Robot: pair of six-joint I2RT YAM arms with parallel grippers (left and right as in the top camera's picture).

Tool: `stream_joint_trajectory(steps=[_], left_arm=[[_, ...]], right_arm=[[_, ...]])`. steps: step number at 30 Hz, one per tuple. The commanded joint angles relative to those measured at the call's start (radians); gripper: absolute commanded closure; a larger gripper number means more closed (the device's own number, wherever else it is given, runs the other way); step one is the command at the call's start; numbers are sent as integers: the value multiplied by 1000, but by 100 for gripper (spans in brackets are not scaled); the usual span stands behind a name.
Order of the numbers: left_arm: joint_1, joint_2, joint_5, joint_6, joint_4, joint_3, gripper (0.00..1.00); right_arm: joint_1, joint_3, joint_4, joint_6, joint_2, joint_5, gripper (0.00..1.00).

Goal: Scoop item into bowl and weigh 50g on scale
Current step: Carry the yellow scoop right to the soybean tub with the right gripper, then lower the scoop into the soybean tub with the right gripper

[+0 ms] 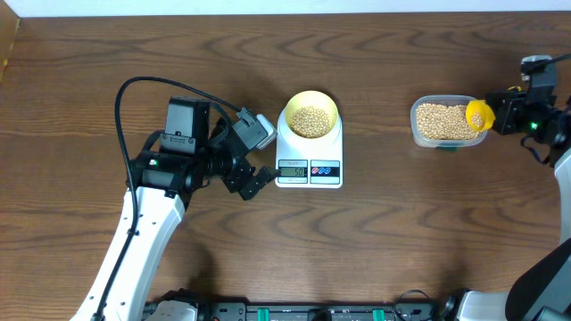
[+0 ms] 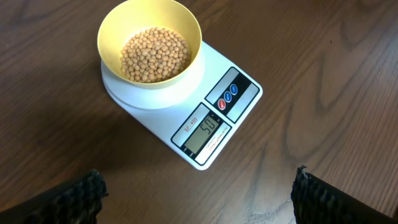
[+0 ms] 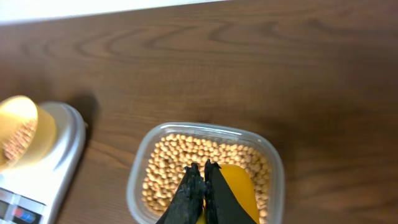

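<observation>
A pale-yellow bowl [image 1: 310,114] holding tan beans [image 2: 153,54] sits on the white scale [image 1: 308,153] at the table's middle, and the display reads 50. The left gripper [image 1: 260,156] hovers just left of the scale's near end, its jaws spread wide and grasping nothing, apart from the bowl. Well to the right, the right gripper [image 3: 202,186] is clenched on a yellow scoop [image 1: 479,115] over a clear tub [image 1: 416,120] of beans, close to the right edge. A wide stretch of table [image 1: 401,232] separates scale and tub.
</observation>
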Motion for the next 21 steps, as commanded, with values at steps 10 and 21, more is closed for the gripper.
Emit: stream_joint_trajectory(steps=[10, 21], left_arm=[[4, 6, 13, 14, -3, -7, 2], [4, 6, 13, 14, -3, -7, 2]], right_arm=[[94, 14, 0, -459, -6, -1, 99], [142, 14, 0, -512, -6, 108, 99]])
